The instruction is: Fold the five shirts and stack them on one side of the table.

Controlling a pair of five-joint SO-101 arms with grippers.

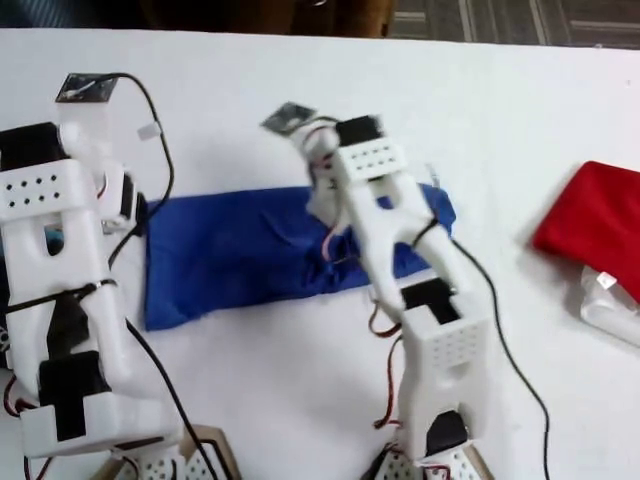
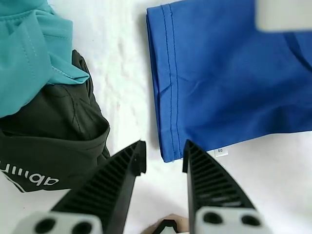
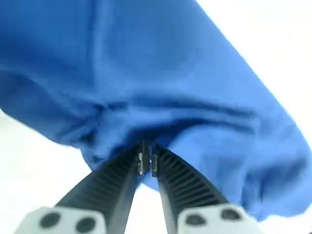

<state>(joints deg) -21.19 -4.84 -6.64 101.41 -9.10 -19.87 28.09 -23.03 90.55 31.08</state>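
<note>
Blue cloth is seen at the centre of the high view: the blue shirt (image 1: 230, 260) is laid lengthwise across the white table (image 1: 500, 110). The right arm (image 1: 400, 250) is stretched over its right end, and the left arm (image 1: 60, 260) is at the left edge. A red shirt (image 1: 595, 225) is set well apart at the right edge, with bare table between.

In the left wrist view, the left gripper (image 2: 163, 158) is held with fingers spread, just beside the blue shirt's hemmed corner. A teal shirt (image 2: 24, 48) and a dark shirt (image 2: 53, 131) are bunched at the left, near enough to be snagged.

In the right wrist view, the right gripper (image 3: 146, 163) is pinched onto a fold of blue fabric at lower centre. Little cloth appears caught, so the fold could be lost under a hard pull. The blue shirt could also be dragged askew, its hemmed end being unheld.
</note>
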